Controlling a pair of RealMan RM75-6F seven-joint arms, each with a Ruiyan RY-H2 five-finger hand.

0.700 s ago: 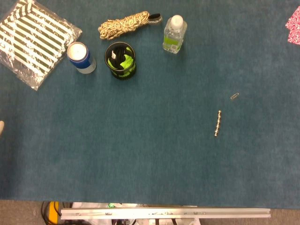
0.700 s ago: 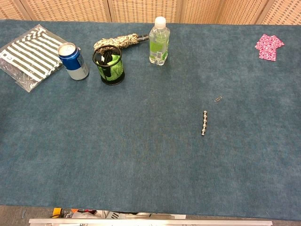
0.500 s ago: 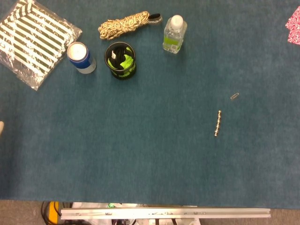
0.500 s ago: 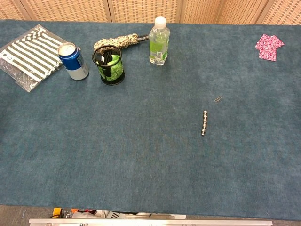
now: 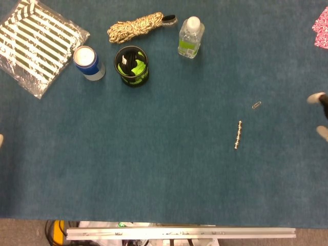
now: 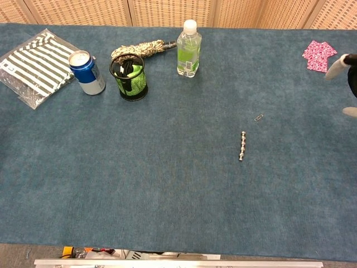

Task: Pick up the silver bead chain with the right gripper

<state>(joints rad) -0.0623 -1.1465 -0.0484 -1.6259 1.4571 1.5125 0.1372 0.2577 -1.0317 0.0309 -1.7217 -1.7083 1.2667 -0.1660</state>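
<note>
Now the right hand is coming in at the table's right edge, fingertips apart — empty. Silver bead chain is lying beside the paperclip — light, limp, slippery; pinching mid-length looks best.

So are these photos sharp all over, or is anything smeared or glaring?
Head view: the table and the silver bead chain are crisp under even light, but the right hand at the right edge is a soft blur, cut off by the frame. Chest view: the same hand is likewise smeared, the plastic wrap on the striped packet shows faint sheen, and shadows are weak.
</note>
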